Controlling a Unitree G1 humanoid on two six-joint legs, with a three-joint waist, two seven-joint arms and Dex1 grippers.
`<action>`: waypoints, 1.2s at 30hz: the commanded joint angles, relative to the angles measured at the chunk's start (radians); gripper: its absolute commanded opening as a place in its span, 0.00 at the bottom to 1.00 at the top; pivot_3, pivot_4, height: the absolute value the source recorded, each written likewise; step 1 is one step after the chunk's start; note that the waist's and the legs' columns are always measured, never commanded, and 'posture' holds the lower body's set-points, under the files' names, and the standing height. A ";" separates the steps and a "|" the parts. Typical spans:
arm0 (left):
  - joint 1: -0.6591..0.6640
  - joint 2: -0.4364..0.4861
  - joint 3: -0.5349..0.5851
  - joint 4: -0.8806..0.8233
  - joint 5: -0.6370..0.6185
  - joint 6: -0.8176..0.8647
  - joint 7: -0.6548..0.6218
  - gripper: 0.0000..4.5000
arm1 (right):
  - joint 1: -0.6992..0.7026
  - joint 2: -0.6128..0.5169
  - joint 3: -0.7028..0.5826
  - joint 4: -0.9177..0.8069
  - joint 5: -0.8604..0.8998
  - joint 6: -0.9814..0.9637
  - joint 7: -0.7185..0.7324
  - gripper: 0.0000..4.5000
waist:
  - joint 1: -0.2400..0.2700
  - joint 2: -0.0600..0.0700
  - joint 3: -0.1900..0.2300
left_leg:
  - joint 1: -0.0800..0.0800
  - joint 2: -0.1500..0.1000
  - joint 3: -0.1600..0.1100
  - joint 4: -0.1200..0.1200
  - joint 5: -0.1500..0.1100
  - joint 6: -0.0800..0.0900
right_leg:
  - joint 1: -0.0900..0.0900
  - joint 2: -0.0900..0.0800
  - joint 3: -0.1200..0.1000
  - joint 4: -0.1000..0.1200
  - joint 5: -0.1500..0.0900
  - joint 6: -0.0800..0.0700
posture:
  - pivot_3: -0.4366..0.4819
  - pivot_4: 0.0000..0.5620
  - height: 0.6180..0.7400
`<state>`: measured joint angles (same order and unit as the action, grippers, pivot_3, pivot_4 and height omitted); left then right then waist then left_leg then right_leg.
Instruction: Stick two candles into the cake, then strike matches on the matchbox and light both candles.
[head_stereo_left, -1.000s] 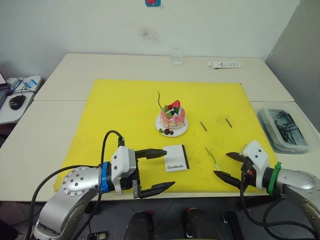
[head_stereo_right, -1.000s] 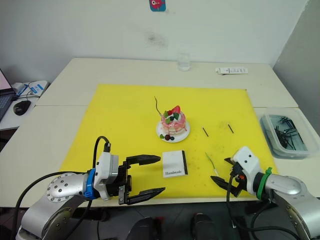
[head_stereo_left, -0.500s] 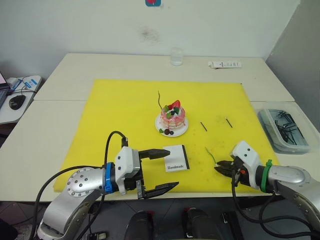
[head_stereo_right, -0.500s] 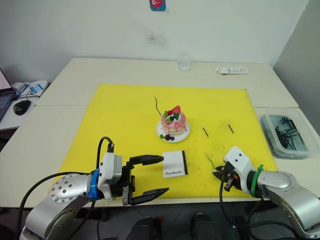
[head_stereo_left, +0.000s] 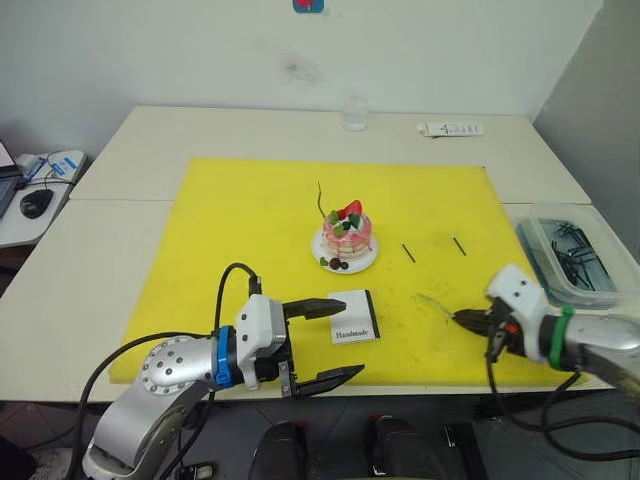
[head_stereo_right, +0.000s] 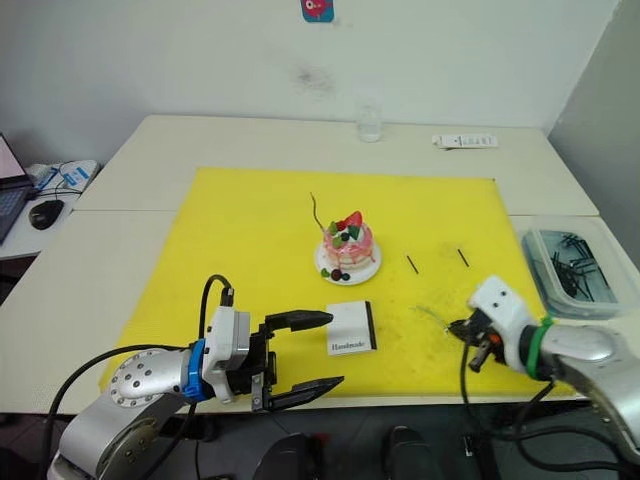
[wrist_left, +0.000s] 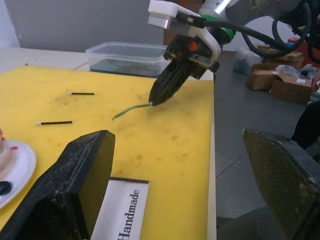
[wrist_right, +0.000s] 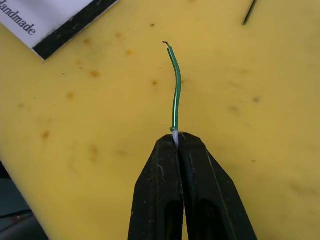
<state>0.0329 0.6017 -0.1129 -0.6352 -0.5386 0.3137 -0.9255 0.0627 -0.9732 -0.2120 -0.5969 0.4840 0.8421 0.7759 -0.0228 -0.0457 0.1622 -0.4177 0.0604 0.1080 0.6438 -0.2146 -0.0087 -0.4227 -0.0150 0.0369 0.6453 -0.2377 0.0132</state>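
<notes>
- The right gripper (wrist_right: 176, 142) is pinched tight on the white end of a green candle (wrist_right: 175, 90), holding it just above the yellow mat (head_stereo_left: 250, 210) near the mat's front right part.
- The 2nd candle (head_stereo_left: 320, 200) stands upright in the cake (head_stereo_left: 345, 232), at the cake's far left edge.
- The cake sits on a white plate (head_stereo_left: 362, 264) near the middle of the mat, topped with a red strawberry and dark berries.
- The matchbox (head_stereo_left: 350, 315) lies flat on the mat in front of the cake; it is white, with a black strip along its right edge and the word "Handmade" printed near its front.
- The left gripper (head_stereo_left: 322, 340) hovers at the mat's front edge with its 2 black fingers spread wide and nothing between them; its upper fingertip is just beside the matchbox's left side.
- 2 matches (head_stereo_left: 407, 252) lie on the mat right of the cake, well apart from each other.
- A clear plastic box (head_stereo_left: 570, 255) sits on the table beyond the mat's right edge.
</notes>
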 joint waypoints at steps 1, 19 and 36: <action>-0.022 -0.016 -0.025 -0.021 0.007 -0.031 -0.003 1.00 | 0.102 -0.042 -0.107 0.097 -0.068 -0.216 0.130 0.01 | 0.002 0.000 0.000 | 0.000 0.000 0.000 0.000 0.000 0.000 | 0.000 0.000 0.000 0.000 0.000 0.000 | 0.48 0.27 1.00; -0.035 -0.030 -0.069 -0.029 0.014 -0.033 0.008 1.00 | 0.215 -0.013 -0.116 0.423 -0.195 -0.630 0.311 0.15 | -0.005 0.001 0.000 | 0.002 0.000 0.000 0.001 0.000 0.000 | 0.002 0.003 0.001 0.001 0.000 0.001 | 0.48 0.27 1.00; -0.047 -0.043 -0.099 -0.044 0.026 -0.030 0.019 1.00 | 0.093 -0.220 -0.019 0.296 -0.189 -0.247 0.342 0.45 | -0.004 0.002 -0.001 | 0.002 0.000 0.000 0.001 0.000 0.000 | 0.002 0.003 0.001 0.002 0.000 0.001 | 0.48 0.27 1.00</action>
<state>-0.0066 0.5634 -0.2096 -0.6326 -0.5065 0.2959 -0.9084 0.1728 -1.1715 -0.2252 -0.2687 0.2897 0.5475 1.1186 -0.0266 -0.0437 0.1613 -0.4153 0.0602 0.1082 0.6452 -0.2146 -0.0085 -0.4211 -0.0115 0.0383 0.6470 -0.2374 0.0143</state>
